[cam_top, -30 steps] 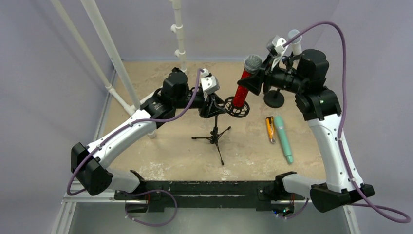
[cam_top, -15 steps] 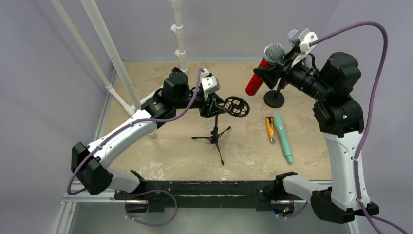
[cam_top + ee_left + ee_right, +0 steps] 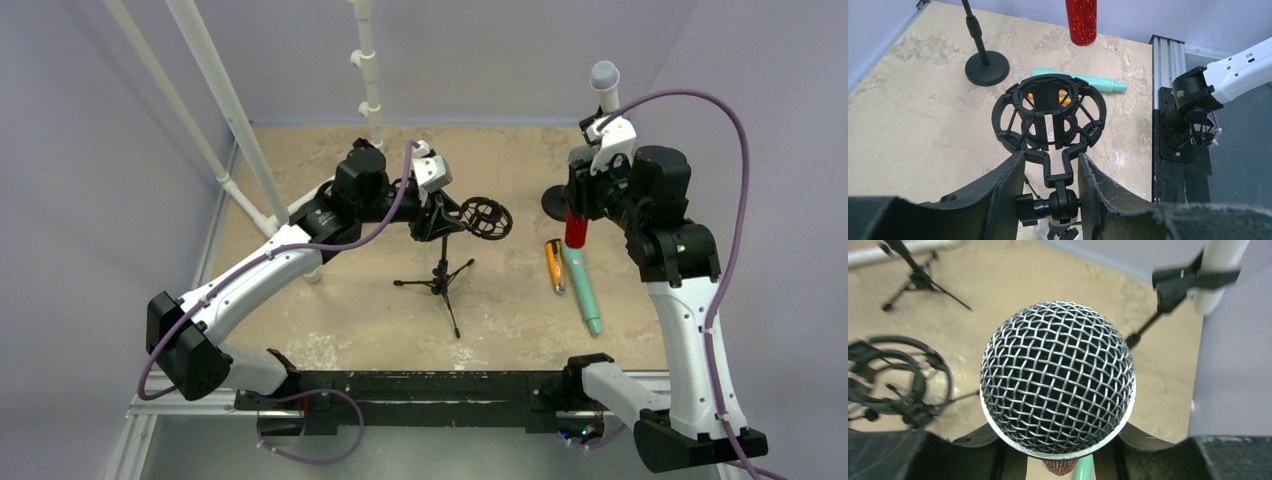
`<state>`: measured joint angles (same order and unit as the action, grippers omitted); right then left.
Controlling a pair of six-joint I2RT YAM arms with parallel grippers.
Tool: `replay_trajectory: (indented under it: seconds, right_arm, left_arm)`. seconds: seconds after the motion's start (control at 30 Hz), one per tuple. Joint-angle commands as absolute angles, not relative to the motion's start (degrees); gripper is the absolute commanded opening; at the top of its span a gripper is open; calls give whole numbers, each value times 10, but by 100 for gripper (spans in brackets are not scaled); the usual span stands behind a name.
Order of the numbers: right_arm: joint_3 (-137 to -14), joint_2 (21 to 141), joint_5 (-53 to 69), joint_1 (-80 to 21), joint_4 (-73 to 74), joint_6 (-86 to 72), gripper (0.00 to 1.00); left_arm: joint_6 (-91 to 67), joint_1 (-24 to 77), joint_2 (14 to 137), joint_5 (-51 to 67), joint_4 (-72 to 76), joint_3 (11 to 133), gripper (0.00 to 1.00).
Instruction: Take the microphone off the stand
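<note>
Red glitter marks the microphone [image 3: 575,228], which hangs head-up in the right gripper [image 3: 578,200], jaws closed partway around its body under the mesh head, at about 3 o'clock from the empty shock mount [image 3: 487,218] and well apart from it. The left gripper [image 3: 1050,200] clamps the stand [image 3: 440,272] below the mount (to steady it, I judge), so only the setting down seems left.

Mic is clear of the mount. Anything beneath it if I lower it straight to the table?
Yes. The teal marker-like tube lies on the table directly beneath the red microphone in the right gripper, an orange object beside it.
</note>
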<state>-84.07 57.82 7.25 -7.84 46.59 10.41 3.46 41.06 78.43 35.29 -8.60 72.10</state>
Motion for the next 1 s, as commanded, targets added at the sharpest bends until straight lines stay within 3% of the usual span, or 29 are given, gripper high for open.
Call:
replay_trajectory:
  seconds: [0.0,0.47,0.97]
  right_arm:
    - [-776,552,2,-48,489,142,0]
    - [-686,648,84,146,513,223,0]
    - [-618,825,103,247,458,294,0]
  left_arm:
    - [64,408,787,309,-121,710,0]
    - [63,408,771,311,-118,700,0]
    - [68,408,762,311,-118,694,0]
